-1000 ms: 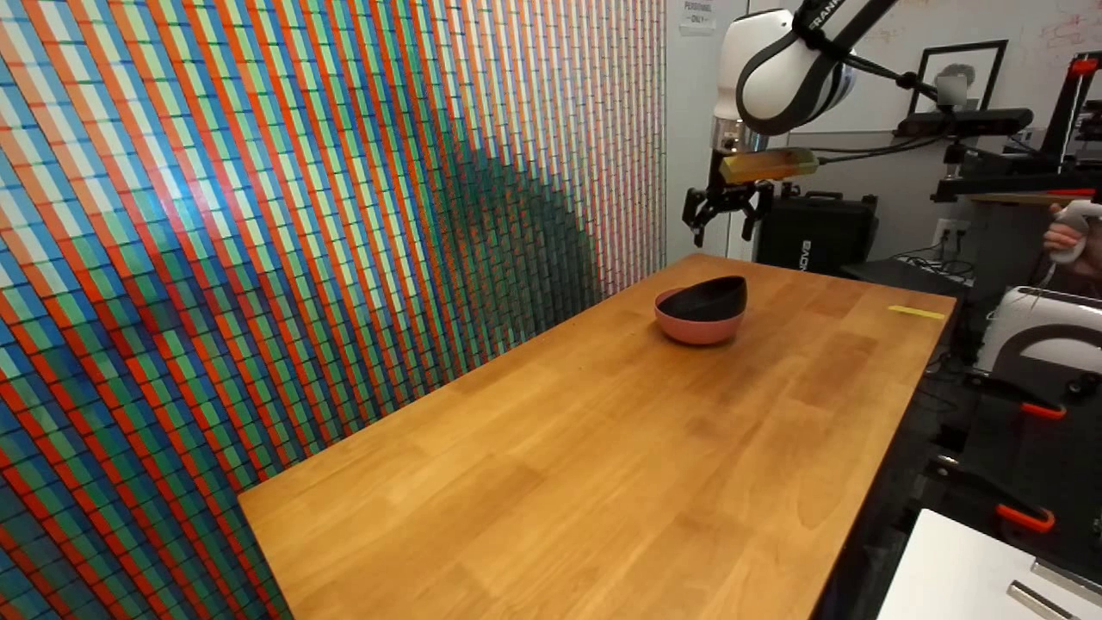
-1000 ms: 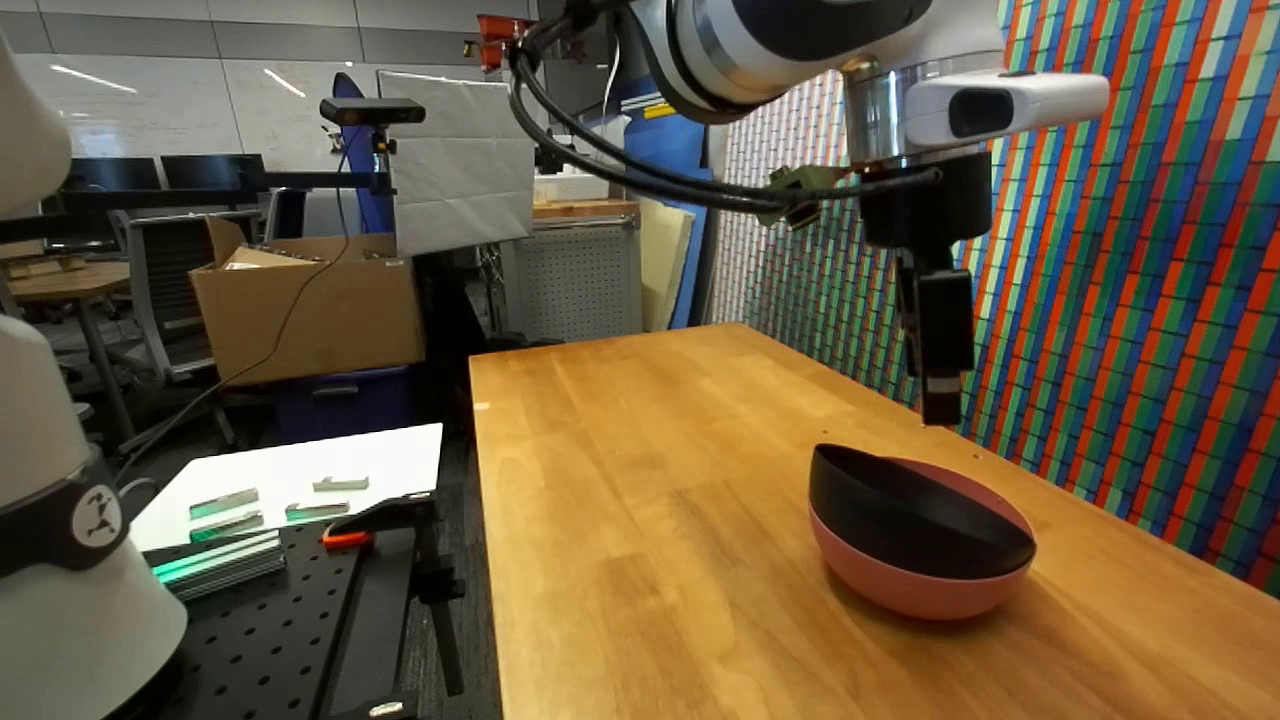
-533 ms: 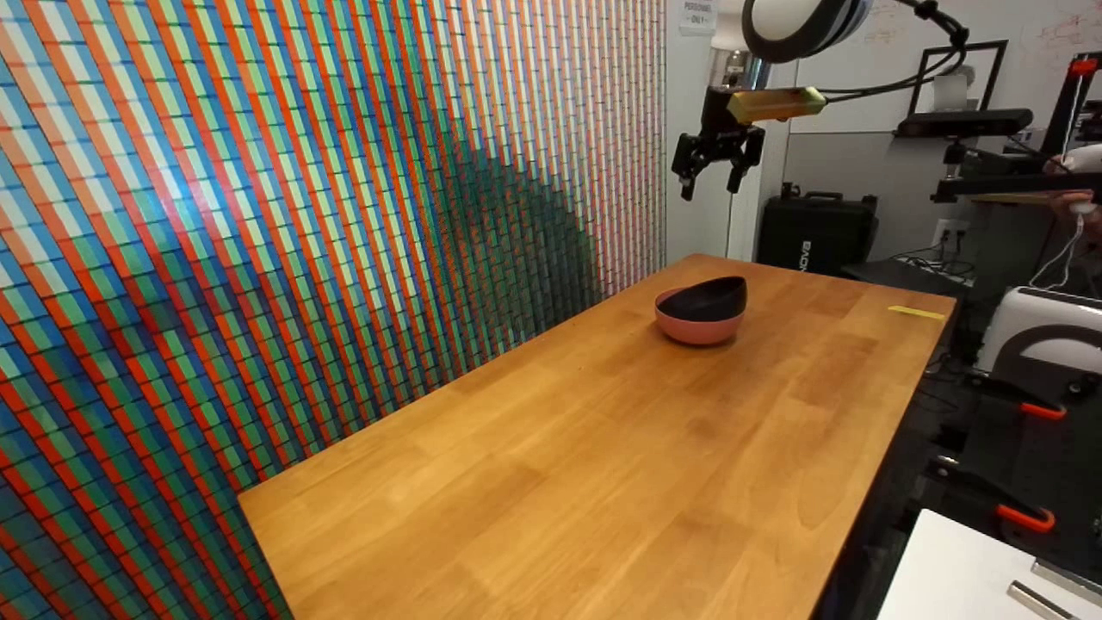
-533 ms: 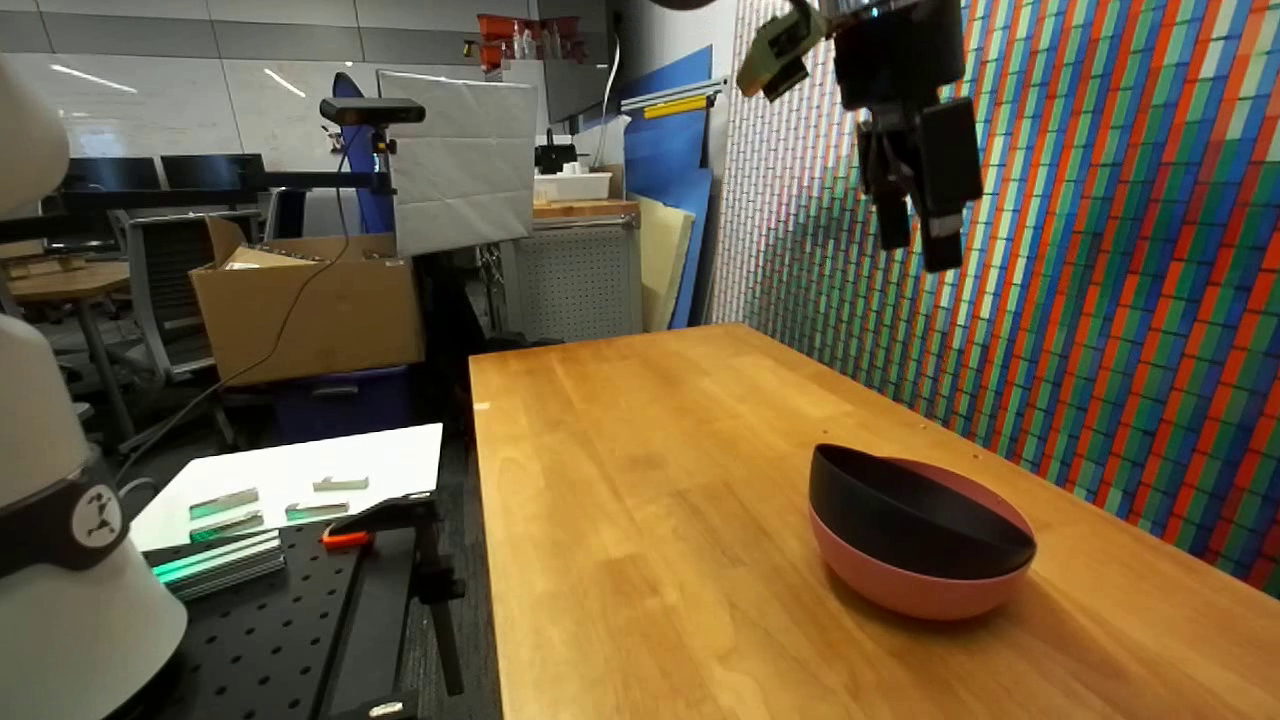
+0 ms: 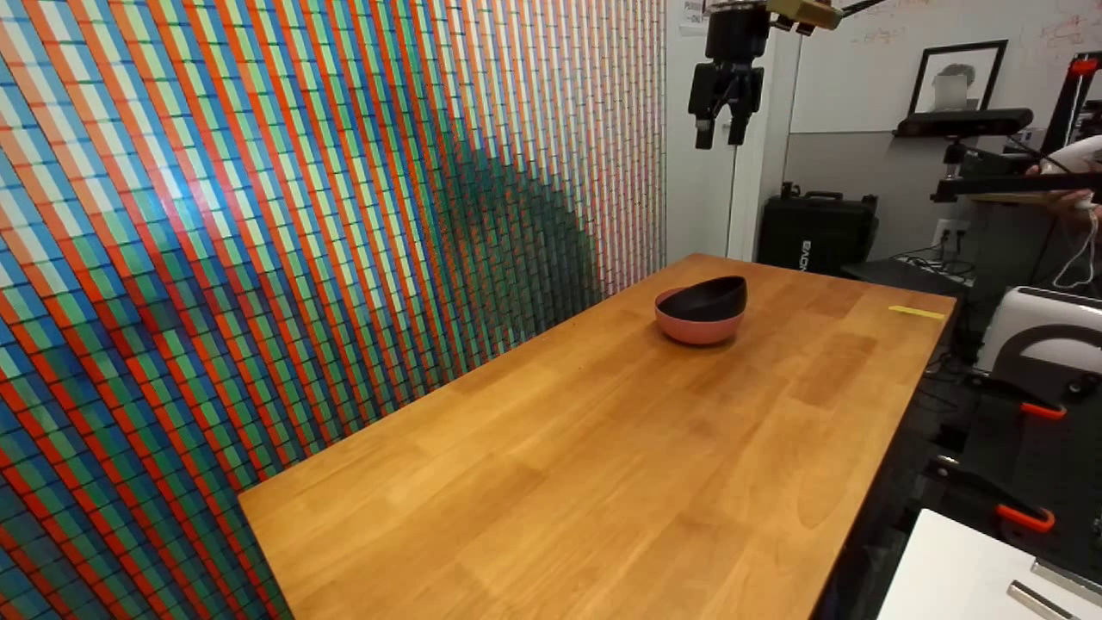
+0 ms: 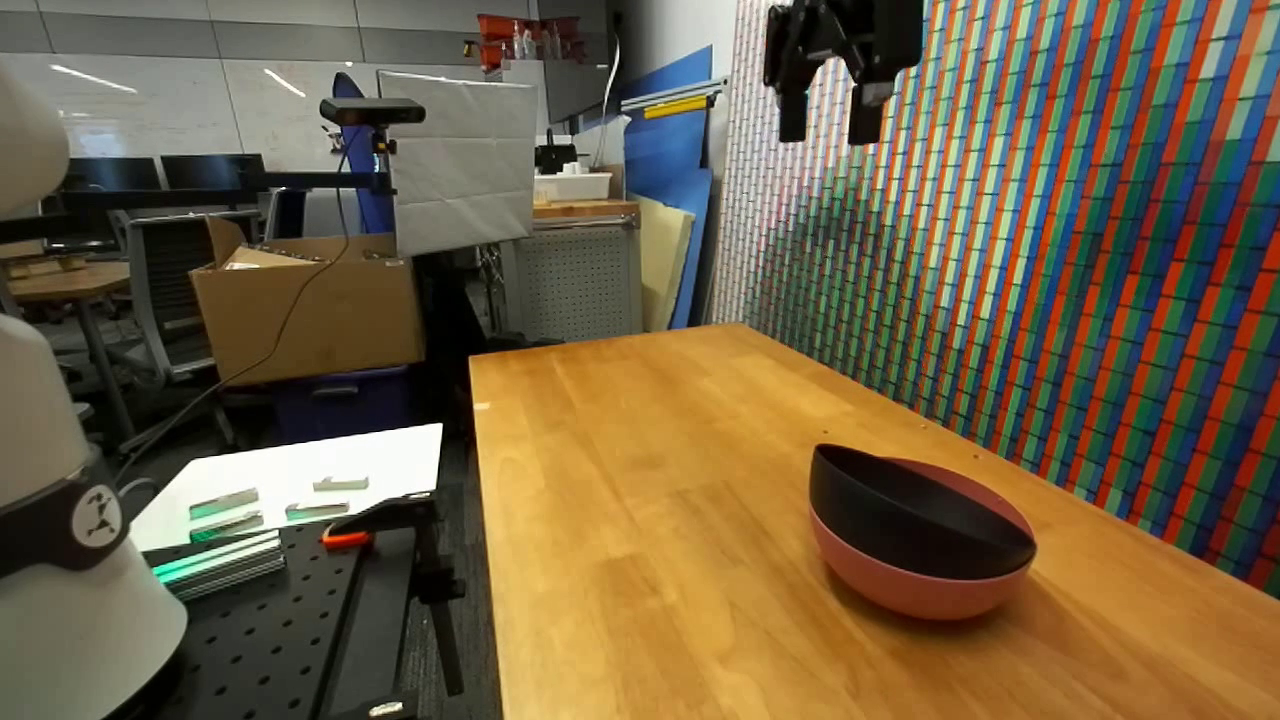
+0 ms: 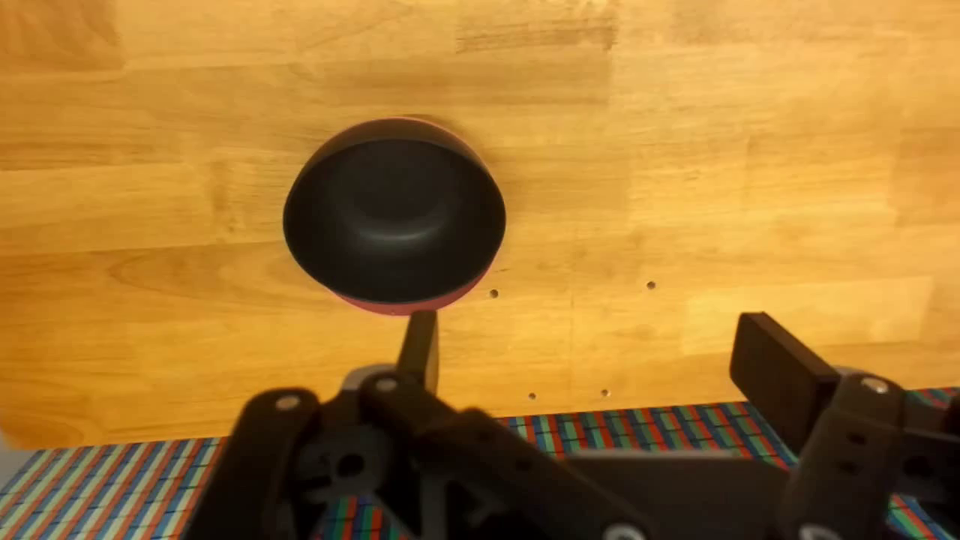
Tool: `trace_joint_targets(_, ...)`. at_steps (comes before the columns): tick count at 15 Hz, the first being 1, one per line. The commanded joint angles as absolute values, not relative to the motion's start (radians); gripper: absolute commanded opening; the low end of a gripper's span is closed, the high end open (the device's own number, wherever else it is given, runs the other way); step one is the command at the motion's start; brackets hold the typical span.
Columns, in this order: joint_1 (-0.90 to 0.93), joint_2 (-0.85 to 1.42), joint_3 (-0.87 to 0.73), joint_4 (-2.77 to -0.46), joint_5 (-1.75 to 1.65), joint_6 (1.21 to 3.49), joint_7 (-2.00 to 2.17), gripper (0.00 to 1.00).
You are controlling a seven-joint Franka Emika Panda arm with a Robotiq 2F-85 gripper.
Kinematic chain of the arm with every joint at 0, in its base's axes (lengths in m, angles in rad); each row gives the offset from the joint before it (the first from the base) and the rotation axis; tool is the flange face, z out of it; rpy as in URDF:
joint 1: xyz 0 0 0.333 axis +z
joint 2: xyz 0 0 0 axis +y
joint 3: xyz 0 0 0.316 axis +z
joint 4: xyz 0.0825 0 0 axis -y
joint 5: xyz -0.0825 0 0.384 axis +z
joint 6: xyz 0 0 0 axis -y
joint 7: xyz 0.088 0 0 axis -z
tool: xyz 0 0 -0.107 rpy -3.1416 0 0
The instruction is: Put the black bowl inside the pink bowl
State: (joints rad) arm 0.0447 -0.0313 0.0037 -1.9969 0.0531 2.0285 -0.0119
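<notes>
The black bowl (image 5: 708, 301) sits inside the pink bowl (image 5: 699, 332) on the wooden table, tilted, with one side of its rim raised. In an exterior view the black bowl (image 6: 900, 525) leans over the rim of the pink bowl (image 6: 920, 593). In the wrist view the black bowl (image 7: 394, 217) covers most of the pink bowl (image 7: 394, 308), which shows as a thin edge. My gripper (image 5: 721, 138) is open and empty, high above the table and apart from the bowls. It also shows in an exterior view (image 6: 829, 130) and in the wrist view (image 7: 589, 319).
The wooden table (image 5: 551, 482) runs along a wall of coloured tiles (image 5: 344, 215). A side table with a white board (image 6: 310, 470), metal pieces and clamps stands beside it. A yellow strip (image 5: 916, 312) lies near the table's edge.
My gripper has risen well above the bowls, has turned, and stays open. The black and pink bowls have not moved.
</notes>
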Motion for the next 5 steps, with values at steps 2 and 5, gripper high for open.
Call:
trace_joint_targets(2,0.037,-0.031,0.011,-1.984,0.058,2.006,-0.037,1.0)
trace_joint_targets(5,0.037,-0.029,0.011,-1.984,0.059,2.005,-0.046,1.0)
